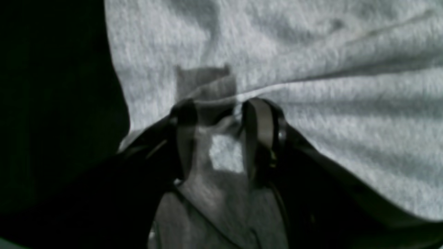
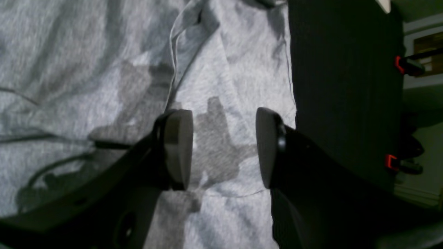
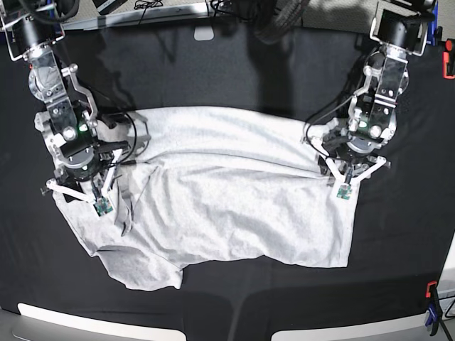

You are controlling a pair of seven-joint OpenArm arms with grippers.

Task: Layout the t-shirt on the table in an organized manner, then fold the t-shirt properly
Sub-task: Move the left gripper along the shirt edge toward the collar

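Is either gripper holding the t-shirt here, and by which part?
Left gripper is part open at a raised fold of the t-shirt near its edge, not holding it. Right gripper is open above it, holding nothing.

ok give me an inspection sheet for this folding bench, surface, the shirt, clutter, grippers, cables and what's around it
Surface: table covered in black cloth, faint creases.
Job's things: t-shirt spread wide but rumpled, creases through the middle, lower edge uneven; not folded yet.
Clutter: nothing seen.
Grippers: left gripper is part open at a ridge of fabric at one end of the shirt, not pinching it yet; right gripper is open over the other end, holding nothing.
Cables: black cable loops beside the right arm over the shirt's edge; another by the left arm.
Surroundings: red clamps and a blue clamp at the table edges.
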